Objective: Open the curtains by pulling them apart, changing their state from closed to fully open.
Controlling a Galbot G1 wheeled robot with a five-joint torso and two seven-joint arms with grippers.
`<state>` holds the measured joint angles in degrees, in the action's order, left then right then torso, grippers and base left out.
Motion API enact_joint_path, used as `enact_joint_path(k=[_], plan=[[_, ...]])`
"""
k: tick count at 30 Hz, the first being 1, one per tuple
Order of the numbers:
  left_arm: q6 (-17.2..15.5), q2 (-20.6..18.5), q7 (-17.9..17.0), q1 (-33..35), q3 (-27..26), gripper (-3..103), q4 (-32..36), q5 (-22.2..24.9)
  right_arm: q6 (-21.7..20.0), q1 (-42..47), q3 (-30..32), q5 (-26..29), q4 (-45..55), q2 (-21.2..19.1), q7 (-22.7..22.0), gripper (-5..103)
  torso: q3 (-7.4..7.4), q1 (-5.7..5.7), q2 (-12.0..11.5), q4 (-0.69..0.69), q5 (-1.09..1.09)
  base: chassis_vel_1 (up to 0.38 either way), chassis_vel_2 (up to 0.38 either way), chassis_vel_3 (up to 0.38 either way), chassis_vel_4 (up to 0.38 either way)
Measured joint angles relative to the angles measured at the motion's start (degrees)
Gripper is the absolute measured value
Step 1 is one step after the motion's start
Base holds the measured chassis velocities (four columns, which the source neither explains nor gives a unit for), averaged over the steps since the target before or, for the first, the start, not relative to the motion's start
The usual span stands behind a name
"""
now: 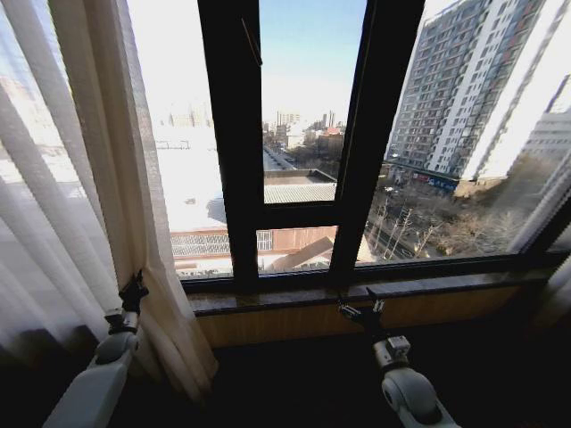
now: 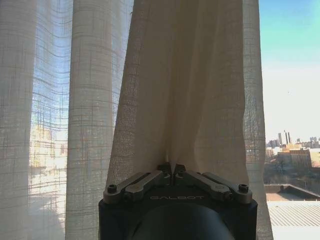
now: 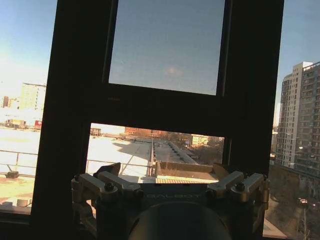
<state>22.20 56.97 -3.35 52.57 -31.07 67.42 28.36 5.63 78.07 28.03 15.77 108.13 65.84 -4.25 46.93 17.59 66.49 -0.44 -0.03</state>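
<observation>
Sheer white pleated curtain panel, bunched at the window's left and pinched in our closed left gripper; right gripper, fingers spread and empty, by the stone sill (risk: thin weave slipping free mid-pull).

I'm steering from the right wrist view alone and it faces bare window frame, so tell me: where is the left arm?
Observer: The left gripper is at the left curtain panel, jaws shut on a pinched fold.
Operator: Is that panel pulled aside?
Observer: It hangs bunched at the window's left edge; the middle panes are uncovered.
Operator: And my gripper, seen from above?
Observer: The right gripper is in front of the windowsill, jaws open, holding nothing.
</observation>
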Motion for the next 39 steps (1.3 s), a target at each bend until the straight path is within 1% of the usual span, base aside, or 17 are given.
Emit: enact_joint_path(k=[2,3,11,14,17,20,21,24,26,27,29,30,33,34,39], plan=[[0.1,0.0,0.0,0.1,-0.1,0,0.0,0.0,0.0,0.0,0.0,0.0,0.0,0.0,0.0,100,0.00,-0.01,0.0,0.01,0.03,0.373,0.324,-0.384,-0.339],[0.1,0.0,0.0,0.1,-0.1,0,0.0,0.0,0.0,0.0,0.0,0.0,0.0,0.0,0.0,100,0.00,-0.01,0.0,0.00,0.04,0.406,0.335,-0.415,-0.304],[0.4,0.1,0.0,0.2,-0.1,0,0.1,0.0,0.0,0.0,0.0,0.0,0.0,0.0,0.0,100,0.00,-0.01,0.0,0.01,0.05,0.387,0.310,-0.396,-0.310],[0.5,0.1,0.0,0.2,0.0,0,0.3,0.0,0.0,0.0,0.0,0.0,0.0,0.0,0.0,100,-0.01,0.00,0.0,0.03,0.03,0.265,0.263,-0.252,-0.230],[0.6,0.1,0.0,0.3,0.1,0,0.4,0.0,0.0,0.0,0.0,0.0,0.0,0.0,0.0,100,-0.01,0.00,0.0,0.03,-0.02,0.111,0.115,-0.130,-0.123],[0.6,0.1,-0.1,0.4,0.2,0,0.5,-0.1,0.0,0.0,0.0,0.0,0.0,0.0,0.0,100,-0.01,0.00,0.0,0.04,0.00,0.022,0.007,-0.013,-0.029],[0.6,0.1,-0.1,0.4,0.2,0,0.5,-0.1,0.0,0.0,0.0,0.0,0.0,0.0,0.0,100,0.00,0.00,0.0,0.03,0.00,0.000,0.000,0.000,0.000],[0.6,0.3,-0.1,0.4,0.3,0,0.5,-0.2,0.0,0.0,0.0,0.0,0.0,0.0,0.0,100,0.01,0.00,0.0,-0.03,0.09,-0.043,-0.030,0.029,0.026],[0.6,0.3,0.0,0.5,0.3,0,0.5,-0.3,0.0,0.0,0.0,0.0,0.0,0.0,0.0,100,0.00,0.00,0.0,-0.03,0.07,-0.071,-0.064,0.041,0.042],[0.6,0.4,0.0,0.5,0.3,0,0.5,-0.3,0.0,0.0,0.0,0.0,0.0,0.0,0.0,100,0.01,0.00,0.0,-0.03,0.04,-0.078,-0.055,0.042,0.036],[0.6,0.4,0.0,0.5,0.3,0,0.5,-0.4,0.0,0.0,0.0,0.0,0.0,0.0,0.0,100,0.01,0.00,0.0,-0.04,0.05,-0.052,-0.024,0.010,0.022],[0.6,0.5,0.0,0.5,0.3,0,0.5,-0.4,0.0,0.0,0.0,0.0,0.0,0.0,0.0,100,0.01,0.01,0.0,0.00,0.05,0.000,0.000,0.000,0.000],[0.6,0.6,0.0,0.4,0.4,0,0.5,-0.5,0.0,0.0,0.0,0.0,0.0,0.0,0.0,100,0.01,0.00,0.0,0.02,0.00,0.039,0.021,-0.030,-0.004],[0.7,0.7,0.0,0.4,0.4,0,0.4,-0.6,0.0,0.0,0.0,0.0,0.0,0.0,0.0,100,0.00,0.00,0.0,0.03,0.01,0.085,0.042,-0.119,-0.043],[0.8,0.8,0.0,0.3,0.4,0,0.2,-0.7,0.0,0.0,0.0,0.0,0.0,0.0,0.0,100,0.00,0.00,0.0,0.00,0.03,0.125,0.059,-0.135,-0.052]])
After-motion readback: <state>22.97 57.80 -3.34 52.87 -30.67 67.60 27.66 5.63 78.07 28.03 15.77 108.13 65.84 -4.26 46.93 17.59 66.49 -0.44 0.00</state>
